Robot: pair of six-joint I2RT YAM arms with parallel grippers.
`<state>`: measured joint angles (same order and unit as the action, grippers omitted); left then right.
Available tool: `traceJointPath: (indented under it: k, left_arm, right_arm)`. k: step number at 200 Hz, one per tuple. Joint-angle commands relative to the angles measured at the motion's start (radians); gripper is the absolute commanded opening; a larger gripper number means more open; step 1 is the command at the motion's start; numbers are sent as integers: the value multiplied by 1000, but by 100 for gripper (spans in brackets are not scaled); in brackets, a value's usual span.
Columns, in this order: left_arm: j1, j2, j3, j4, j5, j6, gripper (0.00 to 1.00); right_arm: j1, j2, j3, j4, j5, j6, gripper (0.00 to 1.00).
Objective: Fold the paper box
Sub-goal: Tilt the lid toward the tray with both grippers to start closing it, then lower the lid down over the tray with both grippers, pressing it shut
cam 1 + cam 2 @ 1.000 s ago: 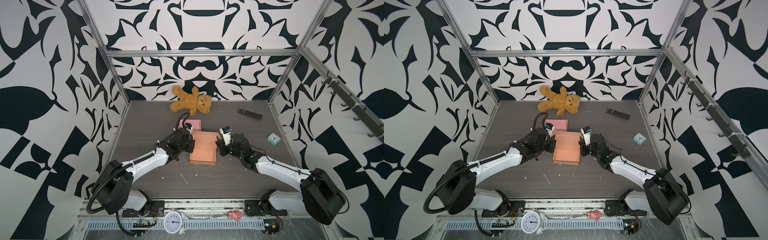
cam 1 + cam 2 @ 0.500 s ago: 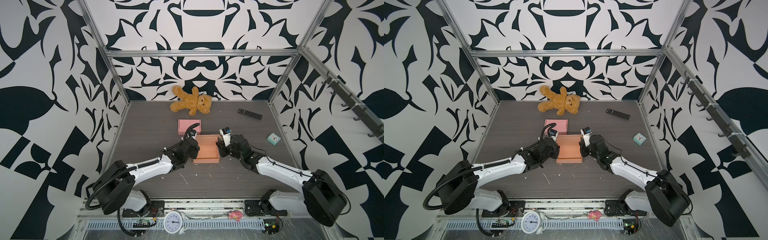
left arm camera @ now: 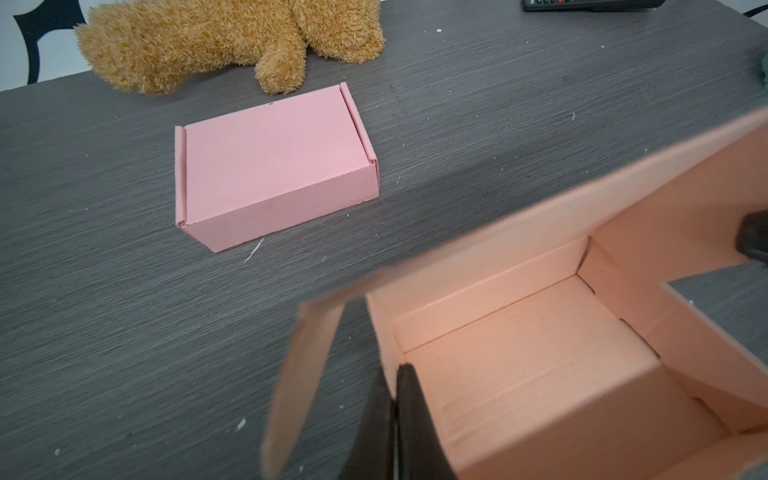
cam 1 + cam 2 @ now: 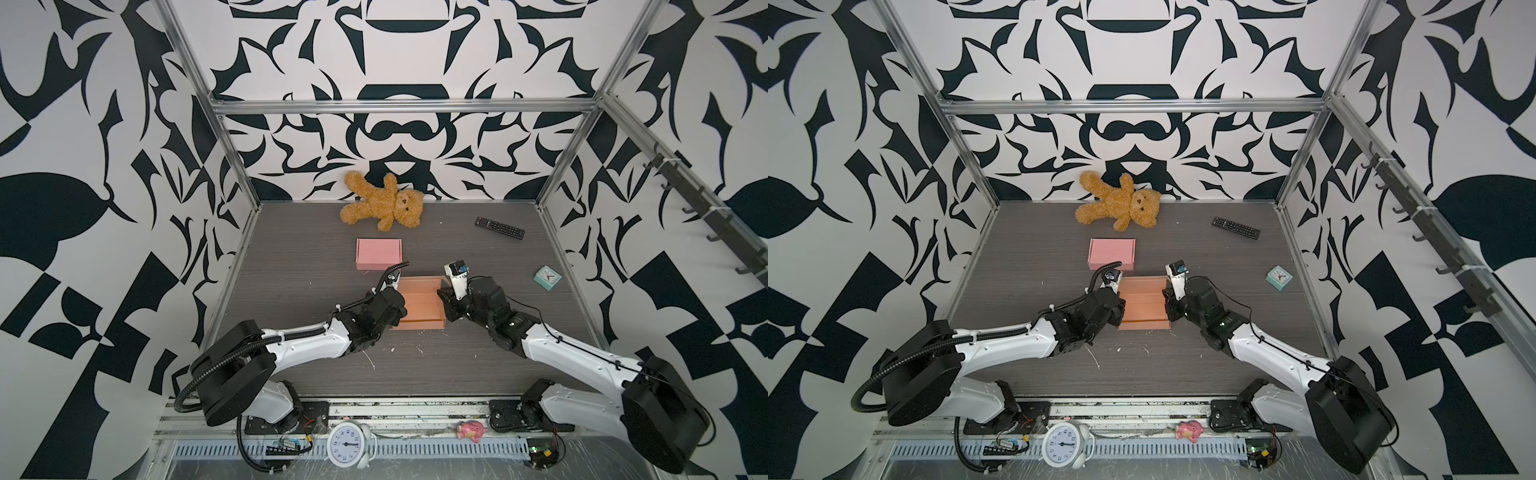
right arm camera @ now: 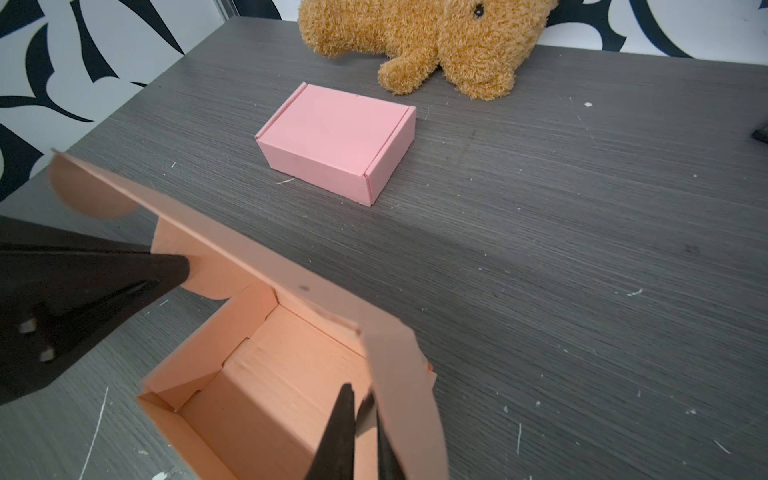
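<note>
The box (image 4: 417, 305), an orange one, sits mid-table, just on the near side of a finished pink box (image 4: 378, 253). The left gripper (image 3: 392, 388) is clenched on the lid's left side flap, one finger inside and one outside. The right gripper (image 5: 358, 399) looks pinched the same way on the lid's right side flap. The tray is formed. The lid (image 5: 270, 257) stands open along the far edge, its ears (image 5: 89, 193) splayed outward. I'd say they're bringing the lid over toward the near side. Next, both grips must let go, turn the ears inward and bring the lid down toward the near wall without buckling it.
</note>
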<state>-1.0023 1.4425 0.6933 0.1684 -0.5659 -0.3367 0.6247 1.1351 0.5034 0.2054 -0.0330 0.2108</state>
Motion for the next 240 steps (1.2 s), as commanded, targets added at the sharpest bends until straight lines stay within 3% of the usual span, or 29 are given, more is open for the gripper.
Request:
traceJointPath:
  k: [1, 125, 188, 240]
  left_arm:
    - [-29, 35, -23, -3, -5, -19, 7]
    - [-106, 78, -52, 54, -99, -59, 6]
    - [-109, 50, 20, -136, -167, -138, 6]
    - [-109, 62, 41, -161, -157, -170, 6]
  right_arm:
    - [17, -27, -14, 29, -11, -6, 13]
    - [39, -112, -89, 3, 12, 1, 14]
    - [44, -141, -101, -9, 24, -4, 14]
    - [44, -141, -100, -8, 23, -11, 14]
